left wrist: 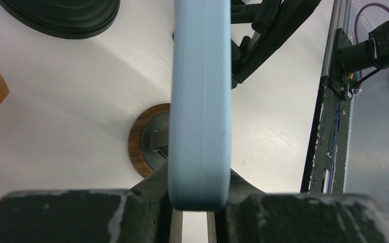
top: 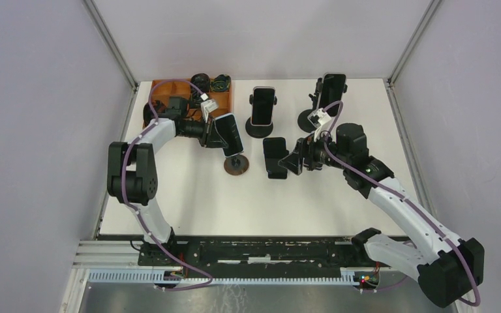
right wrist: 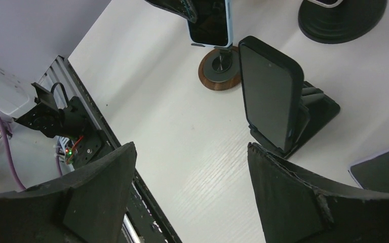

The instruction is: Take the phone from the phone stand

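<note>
Above the white worktop (top: 189, 202), the right hand (right wrist: 188, 152) hangs released while the left hand (left wrist: 198, 212) clamps the pale-blue phone (left wrist: 201, 101) edgewise, left of centre, apparently seated on its wood-rimmed stand (left wrist: 139, 147); a straight, steady lift should clear it.

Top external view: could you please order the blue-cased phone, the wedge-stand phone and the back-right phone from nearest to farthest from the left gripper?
1. The blue-cased phone, between its fingers.
2. The wedge-stand phone, mid-table, to its right.
3. The back-right phone, far corner.

Wht table (top: 202, 208), plain grey walls (top: 261, 32).
</note>
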Robot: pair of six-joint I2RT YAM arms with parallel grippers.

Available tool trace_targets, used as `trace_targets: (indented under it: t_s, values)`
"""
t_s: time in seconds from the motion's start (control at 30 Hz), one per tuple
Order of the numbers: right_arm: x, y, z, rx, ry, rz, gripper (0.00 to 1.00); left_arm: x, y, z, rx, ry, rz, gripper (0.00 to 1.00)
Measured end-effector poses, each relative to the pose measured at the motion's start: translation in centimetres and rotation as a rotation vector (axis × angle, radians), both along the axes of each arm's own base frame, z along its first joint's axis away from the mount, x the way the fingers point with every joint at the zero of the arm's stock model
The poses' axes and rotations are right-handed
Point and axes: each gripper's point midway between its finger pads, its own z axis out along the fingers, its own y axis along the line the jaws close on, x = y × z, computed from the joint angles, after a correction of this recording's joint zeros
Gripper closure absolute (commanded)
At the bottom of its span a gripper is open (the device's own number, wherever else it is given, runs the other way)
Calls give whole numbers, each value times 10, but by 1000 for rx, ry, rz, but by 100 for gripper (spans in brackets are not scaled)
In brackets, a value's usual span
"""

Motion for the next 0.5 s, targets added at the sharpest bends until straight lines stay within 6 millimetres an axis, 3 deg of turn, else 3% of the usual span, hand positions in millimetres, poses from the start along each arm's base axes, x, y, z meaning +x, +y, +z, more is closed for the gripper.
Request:
trace_targets:
  t_s: [0.13, 0.27, 0.5]
  values:
    - [-2, 15, -5, 3, 12, 44, 7, -8, 2, 2, 20, 2, -18, 98]
    - [-1, 34, -8, 0, 25, 89, 6, -31, 5, 13, 58, 39, -35, 98]
    - [2, 81, 10, 29, -12, 199, 5, -83, 4, 83, 94, -34, -175, 98]
